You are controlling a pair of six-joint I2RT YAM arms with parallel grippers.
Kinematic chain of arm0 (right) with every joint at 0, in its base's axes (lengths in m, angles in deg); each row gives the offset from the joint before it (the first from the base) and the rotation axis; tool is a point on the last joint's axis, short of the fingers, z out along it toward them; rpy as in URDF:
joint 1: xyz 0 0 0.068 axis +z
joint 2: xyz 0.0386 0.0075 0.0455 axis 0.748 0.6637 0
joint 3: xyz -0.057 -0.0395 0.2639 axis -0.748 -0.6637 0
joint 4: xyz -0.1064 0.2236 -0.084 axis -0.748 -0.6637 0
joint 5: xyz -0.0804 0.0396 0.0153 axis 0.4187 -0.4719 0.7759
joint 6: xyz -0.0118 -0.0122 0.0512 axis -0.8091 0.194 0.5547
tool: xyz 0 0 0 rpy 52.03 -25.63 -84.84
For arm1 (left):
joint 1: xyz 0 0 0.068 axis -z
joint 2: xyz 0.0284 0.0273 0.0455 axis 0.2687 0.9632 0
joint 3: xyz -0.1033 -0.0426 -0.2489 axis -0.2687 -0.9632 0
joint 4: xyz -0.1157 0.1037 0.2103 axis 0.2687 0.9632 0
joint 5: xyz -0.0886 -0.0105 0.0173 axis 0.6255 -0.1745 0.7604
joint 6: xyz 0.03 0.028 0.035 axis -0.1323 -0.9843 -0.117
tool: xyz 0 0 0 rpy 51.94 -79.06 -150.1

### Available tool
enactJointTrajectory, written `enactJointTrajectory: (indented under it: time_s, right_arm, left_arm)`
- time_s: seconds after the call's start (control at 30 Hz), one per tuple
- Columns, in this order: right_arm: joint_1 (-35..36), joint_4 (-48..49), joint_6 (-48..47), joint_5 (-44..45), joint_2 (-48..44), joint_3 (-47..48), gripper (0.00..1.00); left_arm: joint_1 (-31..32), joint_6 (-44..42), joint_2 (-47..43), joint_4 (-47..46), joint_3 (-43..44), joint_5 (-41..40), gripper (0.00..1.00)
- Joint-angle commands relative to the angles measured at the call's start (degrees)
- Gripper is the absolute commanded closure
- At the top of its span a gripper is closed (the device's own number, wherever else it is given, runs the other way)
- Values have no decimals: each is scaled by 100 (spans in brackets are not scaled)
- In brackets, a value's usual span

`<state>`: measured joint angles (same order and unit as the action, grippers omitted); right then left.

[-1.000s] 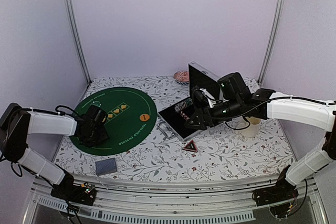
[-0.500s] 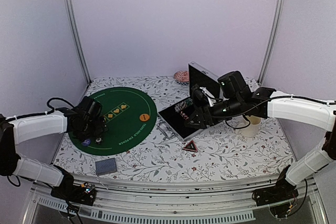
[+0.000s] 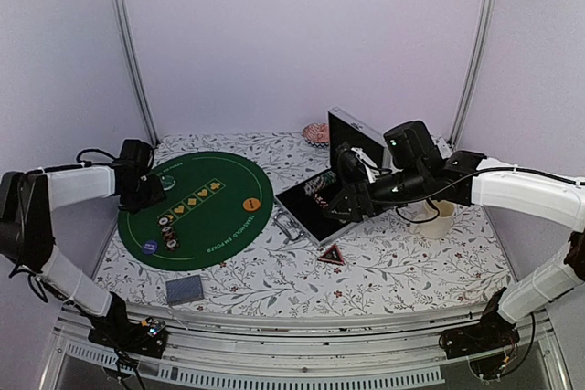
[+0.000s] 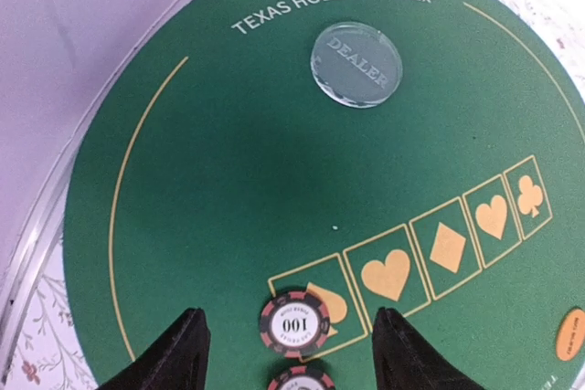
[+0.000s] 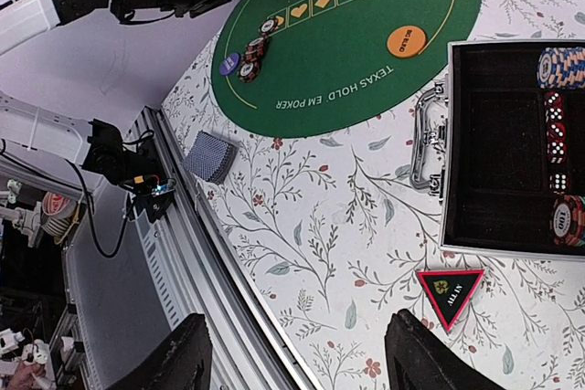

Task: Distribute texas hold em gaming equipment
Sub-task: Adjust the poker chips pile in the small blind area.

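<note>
The left gripper (image 4: 288, 317) is held above the far left side of the round green poker mat (image 4: 210, 189). Its jaws are spread apart and nothing is gripped between them. A short row of poker chips (image 5: 254, 46) is laid on the mat, at the end of the line of yellow card boxes. One chip is marked 100. A purple chip (image 5: 228, 63) is seen just beside the row. A clear round Dealer button (image 4: 356, 63) is placed near the words on the mat. The orange button (image 5: 406, 41) is set on the side of the mat near the silver case (image 5: 430, 148).

The case is left open on the flowered table (image 5: 302, 216). More chips (image 5: 561, 66) and red dice (image 5: 555, 125) are kept inside it. The right gripper (image 5: 299, 317) is held over the table near the case, with its jaws apart and nothing in them. The deck of cards (image 5: 212, 154) is laid face down on the table, off the mat, near the front edge. A red and black triangle marker (image 5: 450, 291) is laid near the case. A cream mug (image 3: 441, 221) is stood to the right of the case.
</note>
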<state>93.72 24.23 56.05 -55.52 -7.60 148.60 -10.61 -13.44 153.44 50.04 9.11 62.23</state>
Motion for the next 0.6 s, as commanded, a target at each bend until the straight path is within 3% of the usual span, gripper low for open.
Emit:
enactJointTrajectory:
  time_s: [0.0, 0.3, 0.47, 0.57]
  right_arm:
    - [-38, -52, -44, 80, -174, -81, 33]
    - [-39, -93, -9, 122, -296, -159, 33]
    - [-41, -105, -5, 126, -307, -170, 33]
    - [-30, -111, -4, 138, -289, -160, 33]
  left_arm:
    - [-168, -413, 701, -289, 362, 465, 37]
    - [-226, -425, 1773, -547, 422, 683, 45]
    - [-212, -393, 1866, -537, 298, 909, 59]
    - [-177, -352, 1716, -554, 62, 965, 60]
